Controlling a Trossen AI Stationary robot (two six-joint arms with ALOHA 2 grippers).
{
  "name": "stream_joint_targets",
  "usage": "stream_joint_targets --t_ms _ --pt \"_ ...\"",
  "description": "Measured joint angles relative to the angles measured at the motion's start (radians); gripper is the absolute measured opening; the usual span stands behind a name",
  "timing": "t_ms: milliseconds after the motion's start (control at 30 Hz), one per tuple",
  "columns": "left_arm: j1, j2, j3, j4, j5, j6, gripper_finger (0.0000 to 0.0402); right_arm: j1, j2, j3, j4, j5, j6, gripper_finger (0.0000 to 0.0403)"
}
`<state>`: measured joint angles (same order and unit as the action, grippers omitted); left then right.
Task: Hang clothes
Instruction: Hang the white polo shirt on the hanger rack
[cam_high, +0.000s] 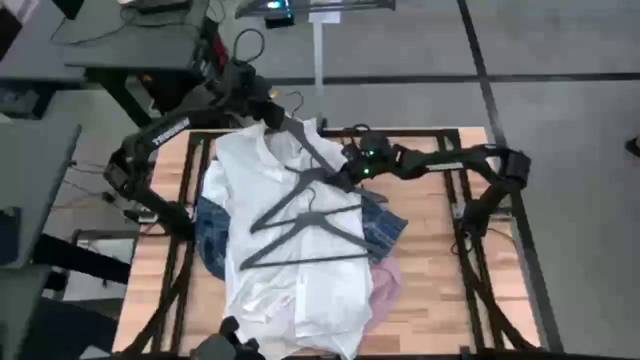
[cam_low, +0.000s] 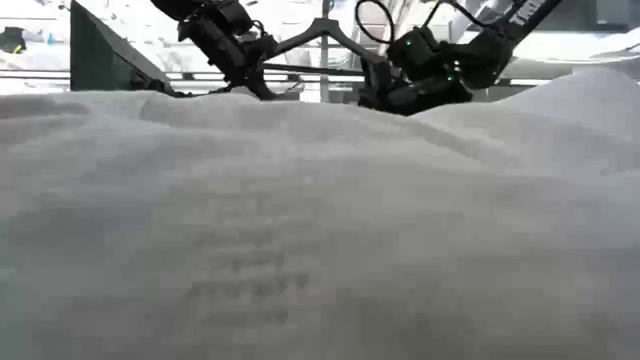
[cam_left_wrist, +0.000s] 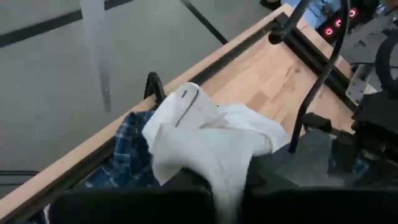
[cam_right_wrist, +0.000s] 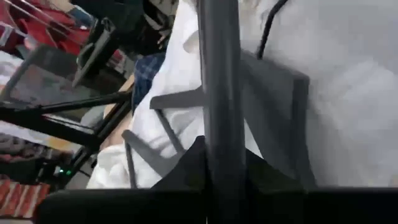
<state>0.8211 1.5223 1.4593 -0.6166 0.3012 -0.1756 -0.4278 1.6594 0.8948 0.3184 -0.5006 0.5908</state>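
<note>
I see the plain white cotton shirt (cam_high: 290, 240) spread mid-bench (cam_high: 430, 250) over the plaid and pink ones. Left fingers (cam_high: 268, 122) are clamped on its collar, right fingers (cam_high: 345, 172) closed on a dark grey hanger (cam_high: 300, 190). My worry: the collar slips off the hanger arm, or the second hanger snags.

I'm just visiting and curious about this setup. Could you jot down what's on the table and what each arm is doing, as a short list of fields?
top garment: white shirt, spread over the pile
beneath it: plaid shirt and pink shirt, edges showing
hangers: two lying on the white shirt
left gripper: shut on the white shirt's collar
right gripper: shut on a third hanger
surface: wooden table
</note>
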Motion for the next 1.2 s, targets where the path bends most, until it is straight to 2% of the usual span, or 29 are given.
stream_joint_targets --t_ms 267,367,467,667,767,900,967,1100,1200 --pt "-0.002 0.0 0.0 0.009 -0.075 0.04 0.0 0.031 -0.012 0.002 -0.189 -0.059 -0.187 0.0022" --pt "-0.002 0.001 0.0 0.007 -0.065 0.041 0.0 0.056 -0.012 0.002 -0.176 0.03 -0.181 0.0022" --pt "-0.009 0.001 0.0 0.007 -0.033 0.054 0.0 0.046 -0.01 0.001 -0.074 0.102 -0.13 0.0022" --pt "-0.033 0.001 0.0 0.011 -0.039 0.081 0.0003 0.026 -0.004 0.0 -0.054 0.111 -0.116 0.0022" --pt "-0.032 0.001 -0.002 0.005 -0.006 0.105 0.0023 0.04 0.001 0.0 -0.052 0.127 -0.117 0.0022" --pt "-0.031 0.0 -0.002 -0.005 0.021 0.184 0.0071 0.051 0.025 0.0 -0.044 0.137 -0.119 0.0022" --pt "-0.031 0.0 0.001 -0.026 -0.027 0.273 0.0097 0.056 0.032 0.001 -0.038 0.14 -0.119 0.0022" --pt "-0.027 0.0 0.019 -0.062 -0.238 0.401 0.0137 0.061 0.033 0.001 -0.057 0.155 -0.094 0.0022" --pt "-0.018 0.0 0.047 -0.105 -0.3 0.418 0.0152 0.056 0.033 0.002 -0.058 0.16 -0.09 0.0022"
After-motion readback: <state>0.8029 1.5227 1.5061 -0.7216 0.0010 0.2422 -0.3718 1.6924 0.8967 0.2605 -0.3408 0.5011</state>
